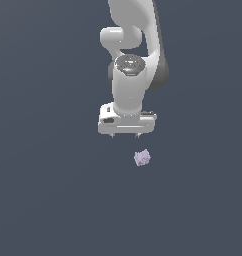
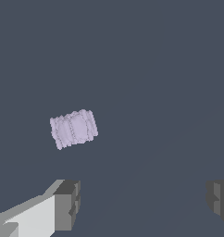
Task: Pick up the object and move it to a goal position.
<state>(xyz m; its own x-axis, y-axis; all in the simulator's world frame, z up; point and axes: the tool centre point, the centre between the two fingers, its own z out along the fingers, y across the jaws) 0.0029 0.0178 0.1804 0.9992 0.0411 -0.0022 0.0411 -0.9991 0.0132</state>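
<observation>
The object [image 1: 142, 158] is a tiny pale lavender, bumpy lump lying on the dark grey floor, just below and slightly toward the exterior view's right of my gripper [image 1: 125, 135]. The white arm comes down from the picture's top and the hand points downward at the floor. In the wrist view the object [image 2: 73, 128] shows as a ribbed, barrel-like block, apart from both fingers [image 2: 66, 205]. My gripper [image 2: 144, 200] is open, its jaws spread wide with nothing between them. The object lies off to one side of the gap, not inside it.
A plain dark grey surface [image 1: 48, 190] fills both views. No other objects, containers or edges show.
</observation>
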